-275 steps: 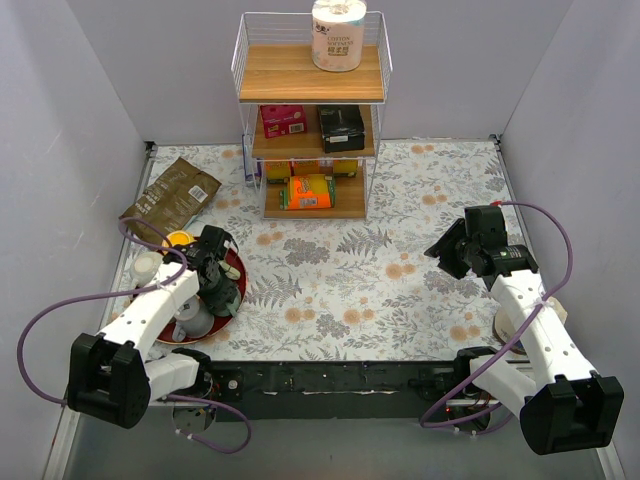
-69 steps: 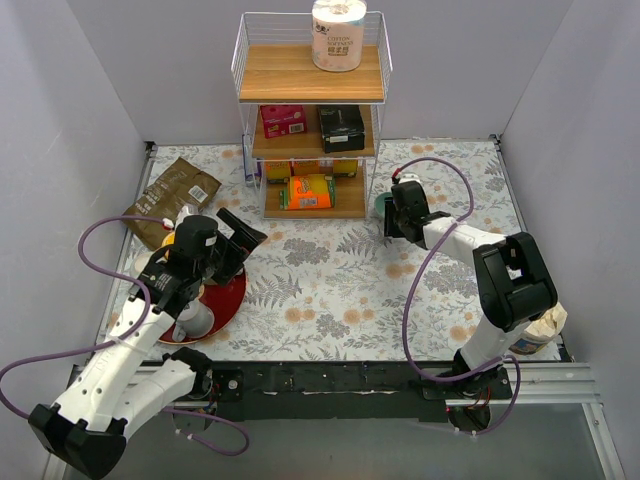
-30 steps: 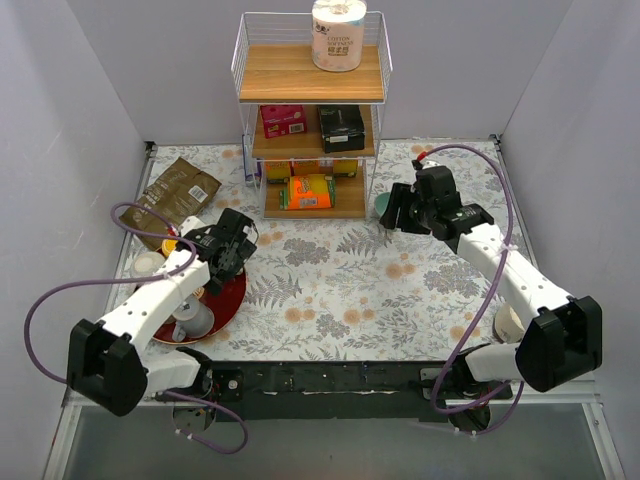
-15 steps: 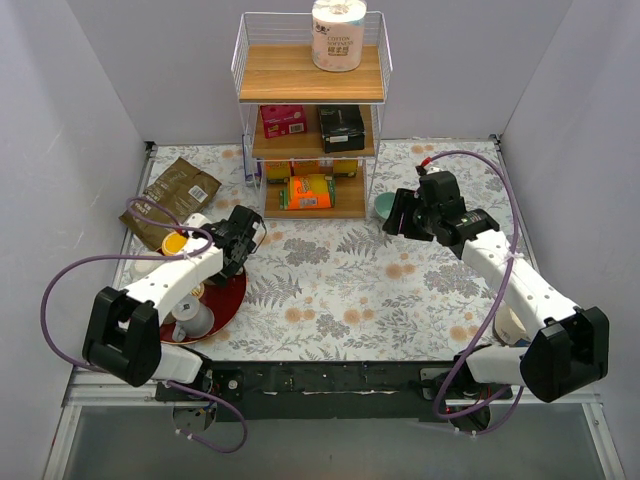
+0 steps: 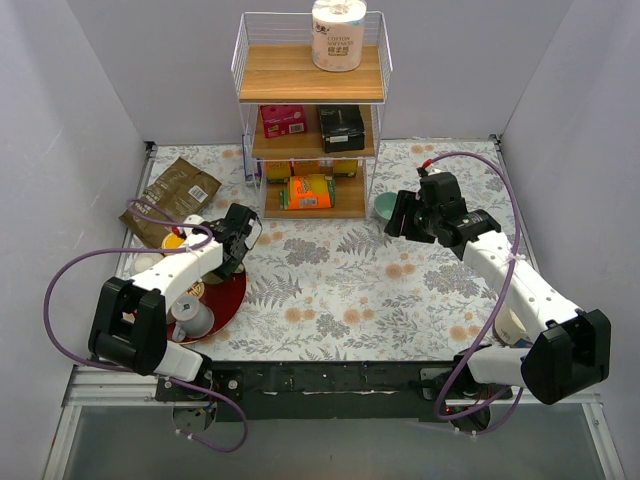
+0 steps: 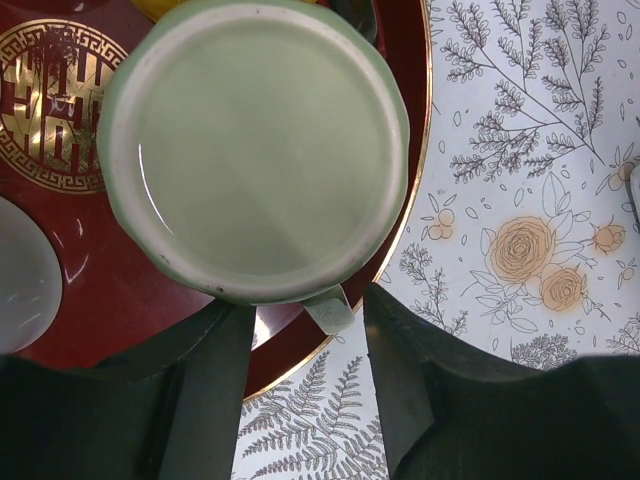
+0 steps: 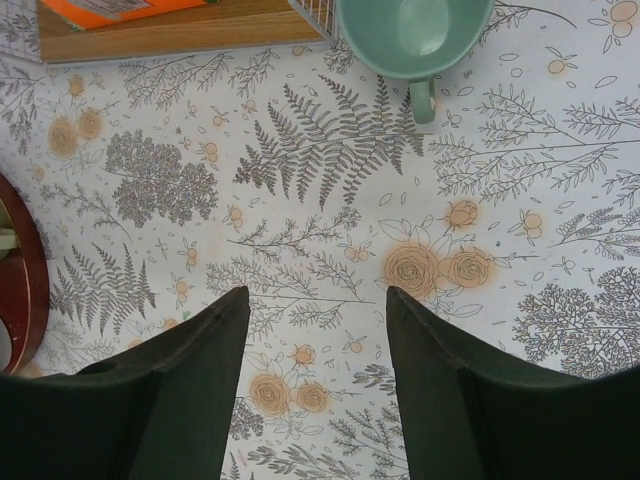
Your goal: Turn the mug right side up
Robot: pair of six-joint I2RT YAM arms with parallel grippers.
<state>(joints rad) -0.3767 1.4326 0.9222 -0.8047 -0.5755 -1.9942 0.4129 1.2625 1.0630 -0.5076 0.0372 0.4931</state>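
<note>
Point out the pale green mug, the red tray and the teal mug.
pale green mug (image 6: 255, 150), left wrist view, round face
red tray (image 6: 100, 282), left wrist view, bare floor
teal mug (image 7: 415, 30), right wrist view, inside

At the back of your table (image 5: 330, 290) stands a rack (image 5: 311, 72). A roll (image 5: 338, 33) sits on its top shelf. On the middle shelf a box (image 5: 283, 121) lies left of a second box (image 5: 341, 127), and a packet (image 5: 308, 191) lies on the bottom shelf. Just right of the rack's foot, a cup (image 7: 415, 25) stands mouth up on the table. On your left, a pouch (image 5: 172, 195) lies flat behind a tray (image 6: 90, 320). The mug (image 6: 255, 150) sits base up on the tray, its handle at the rim. A tumbler (image 5: 190, 318) stands at the tray's front.
</note>
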